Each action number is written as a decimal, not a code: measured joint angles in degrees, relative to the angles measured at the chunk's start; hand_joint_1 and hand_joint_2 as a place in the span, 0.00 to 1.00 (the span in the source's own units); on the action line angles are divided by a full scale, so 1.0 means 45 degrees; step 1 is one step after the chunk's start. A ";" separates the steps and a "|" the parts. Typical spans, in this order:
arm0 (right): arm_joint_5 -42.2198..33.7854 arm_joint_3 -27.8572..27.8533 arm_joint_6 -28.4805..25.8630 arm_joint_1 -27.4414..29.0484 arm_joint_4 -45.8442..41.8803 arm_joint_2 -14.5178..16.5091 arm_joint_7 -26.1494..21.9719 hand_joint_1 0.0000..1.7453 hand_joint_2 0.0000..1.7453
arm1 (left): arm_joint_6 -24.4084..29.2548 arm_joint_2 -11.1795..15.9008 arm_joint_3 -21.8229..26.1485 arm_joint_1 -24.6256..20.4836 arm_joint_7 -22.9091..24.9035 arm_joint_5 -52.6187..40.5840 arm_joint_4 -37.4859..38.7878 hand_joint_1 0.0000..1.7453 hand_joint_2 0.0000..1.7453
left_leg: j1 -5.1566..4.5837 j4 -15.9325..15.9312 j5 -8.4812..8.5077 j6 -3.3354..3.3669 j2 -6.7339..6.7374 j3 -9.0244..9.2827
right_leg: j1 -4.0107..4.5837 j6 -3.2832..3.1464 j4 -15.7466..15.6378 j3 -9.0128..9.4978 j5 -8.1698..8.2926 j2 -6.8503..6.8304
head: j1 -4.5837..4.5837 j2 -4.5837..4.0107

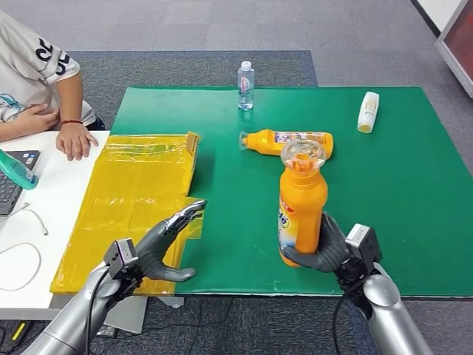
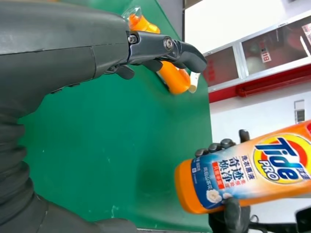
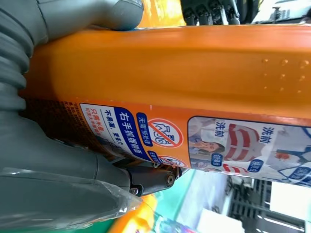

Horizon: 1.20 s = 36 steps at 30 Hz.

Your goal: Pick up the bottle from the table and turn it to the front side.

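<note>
An orange detergent bottle (image 1: 301,203) with a clear cap is held upright in the air near the front edge of the green mat (image 1: 390,185). My right hand (image 1: 326,246) grips its lower part from the right. The left wrist view shows its blue Tide label (image 2: 253,172); the right wrist view shows the orange body and a printed label (image 3: 205,87) close up. My left hand (image 1: 162,240) hovers open over the front left of the mat, fingers stretched toward the bottle, holding nothing.
A second orange bottle (image 1: 290,140) lies on its side behind the held one. A small water bottle (image 1: 245,85) stands at the mat's far edge, a white bottle (image 1: 368,112) lies far right. Yellow bags (image 1: 134,196) cover the left. A person's hand (image 1: 75,140) rests on the white table.
</note>
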 joint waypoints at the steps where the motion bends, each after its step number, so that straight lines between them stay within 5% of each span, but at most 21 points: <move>1: 0.0265 0.0070 -0.0181 0.0020 -0.0185 0.0026 -0.0032 1.00 1.00 | -0.0017 -0.0005 0.0009 -0.0074 0.0000 -0.0064 0.0044 0.00 1.00 | -0.0001 0.0000 -0.0001 0.0002 0.0000 -0.0001 | -0.0001 0.0001 -0.0001 0.0000 0.0000 0.0000 | 0.0000 0.0000; 13: 0.3207 0.1439 -0.2491 0.0015 -0.0986 0.0251 0.0073 1.00 1.00 | -0.0308 0.0092 0.0000 -0.0776 0.0000 -0.0324 0.0452 0.00 1.00 | 0.0002 0.0000 0.0001 -0.0003 0.0000 0.0000 | 0.0003 -0.0002 0.0003 -0.0002 -0.0001 0.0000 | -0.0001 0.0000; 30: 0.4316 0.2238 -0.3367 -0.0162 -0.0929 0.0569 0.0296 1.00 1.00 | -0.1152 0.0200 -0.0082 -0.1311 0.0000 -0.0030 0.0507 0.00 1.00 | 0.0002 0.0000 0.0004 -0.0005 0.0000 0.0001 | 0.0002 -0.0002 0.0002 -0.0002 0.0000 0.0000 | -0.0005 0.0000; 36: 0.4720 0.2876 -0.3758 -0.0809 -0.0043 0.1105 0.0596 1.00 1.00 | -0.1587 0.0128 -0.0476 -0.2267 0.0000 0.0209 0.0487 0.00 1.00 | 0.0002 0.0000 0.0020 -0.0004 0.0000 0.0001 | 0.0002 -0.0005 0.0004 -0.0003 0.0004 -0.0001 | -0.0002 0.0000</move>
